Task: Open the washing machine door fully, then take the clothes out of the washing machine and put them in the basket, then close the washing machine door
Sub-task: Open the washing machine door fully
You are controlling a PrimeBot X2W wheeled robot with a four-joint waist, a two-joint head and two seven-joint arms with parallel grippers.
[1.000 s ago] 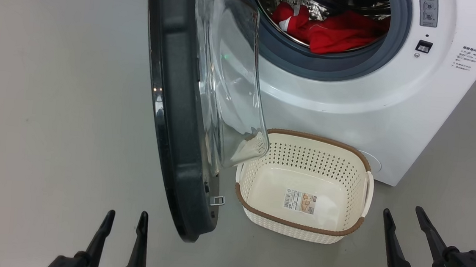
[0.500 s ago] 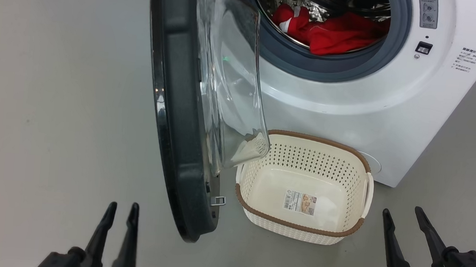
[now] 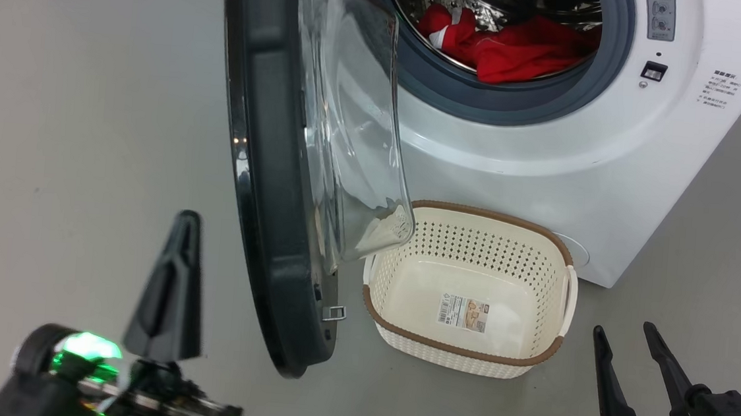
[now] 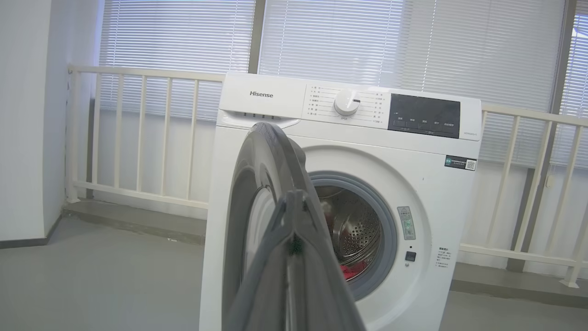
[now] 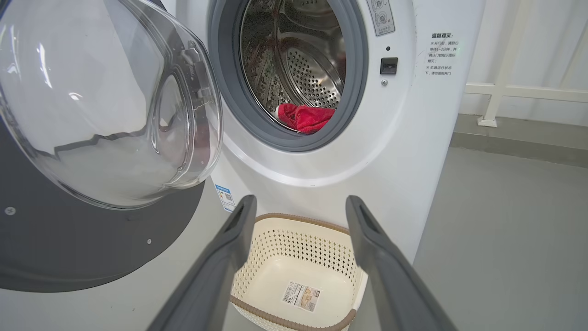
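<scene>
Fingers [image 3: 168, 298] pressed together and empty, the left gripper [image 3: 186, 220] sits just outside the half-swung washing machine door [image 3: 275, 161] and should hook its free edge, sweeping it steadily wide, clear of the basket [image 3: 495, 214], while the clothes [image 3: 522, 48] lie inside the washing machine [image 3: 545, 175].

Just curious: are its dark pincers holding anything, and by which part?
Nothing is held: the left gripper is shut empty, the right gripper open and empty.

Plain grey floor [image 3: 74, 112]; white railing [image 4: 138, 72]; window blinds [image 4: 330, 41]; white side wall [image 4: 23, 115].
</scene>
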